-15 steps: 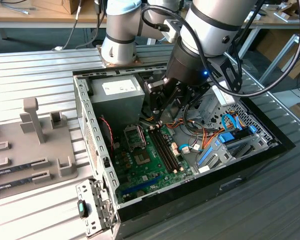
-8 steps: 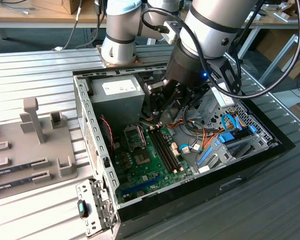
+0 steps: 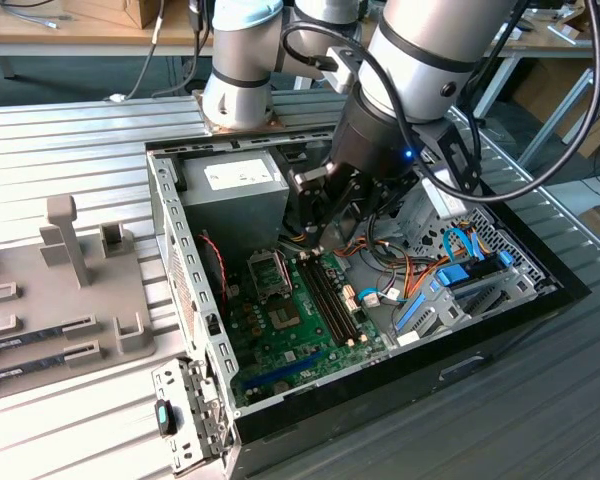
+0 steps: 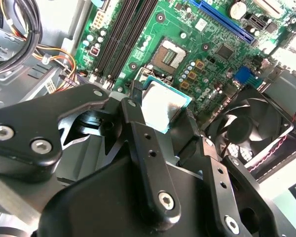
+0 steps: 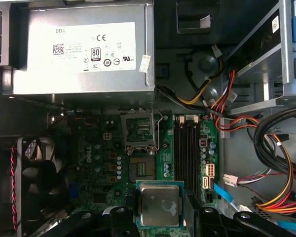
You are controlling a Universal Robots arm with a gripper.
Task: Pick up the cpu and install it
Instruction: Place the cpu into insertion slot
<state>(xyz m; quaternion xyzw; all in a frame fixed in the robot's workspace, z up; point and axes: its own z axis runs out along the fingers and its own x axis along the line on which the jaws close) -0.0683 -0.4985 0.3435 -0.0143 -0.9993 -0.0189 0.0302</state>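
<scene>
though the arm [image 3: 430, 60] blocks the grasp in the exterior view, both wrist views show the gripper [image 5: 160, 210] clenched on the cpu [image 4: 160, 106], one edge hidden behind it, near the open socket [image 5: 139, 168] but apart from it, inside the computer case [image 3: 185, 270] that holds the motherboard [image 3: 280, 345].

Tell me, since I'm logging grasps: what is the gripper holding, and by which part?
The gripper holds the cpu by two opposite side edges.

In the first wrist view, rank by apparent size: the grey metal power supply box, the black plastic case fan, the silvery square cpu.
1. grey metal power supply box
2. black plastic case fan, partly cut off
3. silvery square cpu, held in the gripper nearer the camera, so it looks enlarged
</scene>
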